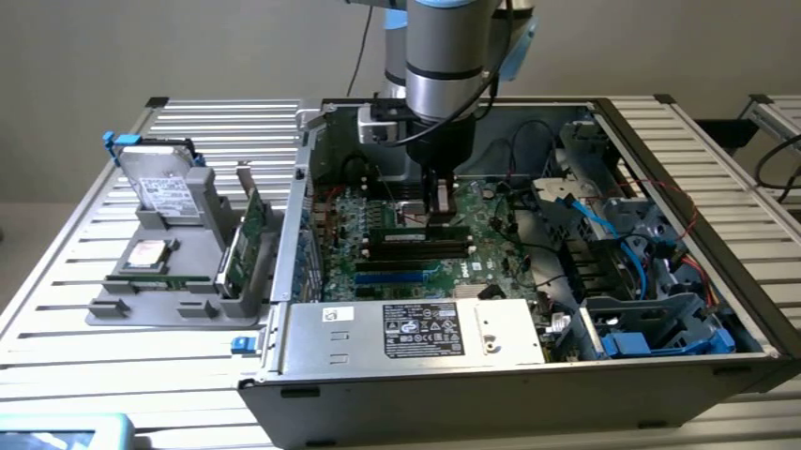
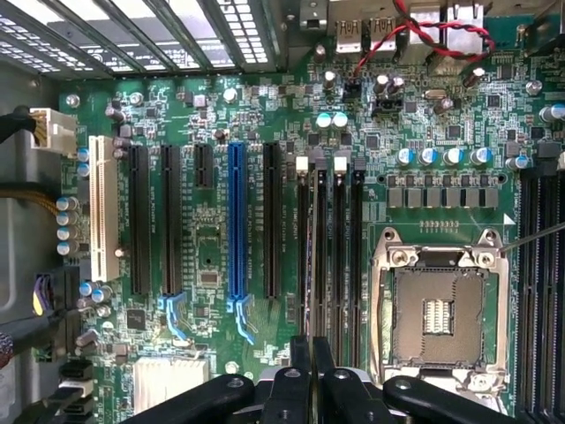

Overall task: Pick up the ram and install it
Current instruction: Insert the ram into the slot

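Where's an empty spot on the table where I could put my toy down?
Bare slats of the table lie on the near side of the grey tray, beside the computer case, and on the tray's far side too. Inside the case it is crowded with cables and the robot arm.

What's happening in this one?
A robot arm's gripper reaches down into an open grey desktop computer case. It is shut on the long, thin green ram stick, which stands on edge at the black memory slots of the green motherboard. Whether the stick is fully seated cannot be told.
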`<control>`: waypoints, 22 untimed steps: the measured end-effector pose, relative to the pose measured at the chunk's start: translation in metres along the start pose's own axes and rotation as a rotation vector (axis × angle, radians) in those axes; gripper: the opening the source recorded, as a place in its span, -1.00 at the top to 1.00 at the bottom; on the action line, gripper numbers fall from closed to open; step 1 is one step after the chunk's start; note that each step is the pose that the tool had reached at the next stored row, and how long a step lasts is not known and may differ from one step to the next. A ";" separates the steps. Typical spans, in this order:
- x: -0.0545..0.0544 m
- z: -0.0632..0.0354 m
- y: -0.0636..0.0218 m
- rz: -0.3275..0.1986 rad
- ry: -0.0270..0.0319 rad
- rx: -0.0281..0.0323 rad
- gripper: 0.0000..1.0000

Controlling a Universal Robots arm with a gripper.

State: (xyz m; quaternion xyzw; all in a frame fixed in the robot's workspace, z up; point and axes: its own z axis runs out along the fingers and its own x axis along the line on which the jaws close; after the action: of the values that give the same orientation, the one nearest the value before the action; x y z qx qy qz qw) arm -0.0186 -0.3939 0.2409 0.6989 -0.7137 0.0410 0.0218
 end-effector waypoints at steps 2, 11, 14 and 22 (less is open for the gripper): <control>0.000 0.0012 0.0000 0.000 0.0001 0.0000 0.74; 0.000 0.0048 -0.0013 0.000 0.0003 -0.0001 0.74; 0.000 0.0051 -0.0012 0.000 0.0003 -0.0001 0.74; 0.000 0.0066 -0.0013 -0.010 0.0003 0.0008 0.74</control>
State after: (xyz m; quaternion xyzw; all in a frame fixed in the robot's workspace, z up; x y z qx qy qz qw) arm -0.0171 -0.3940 0.2343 0.7026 -0.7100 0.0413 0.0218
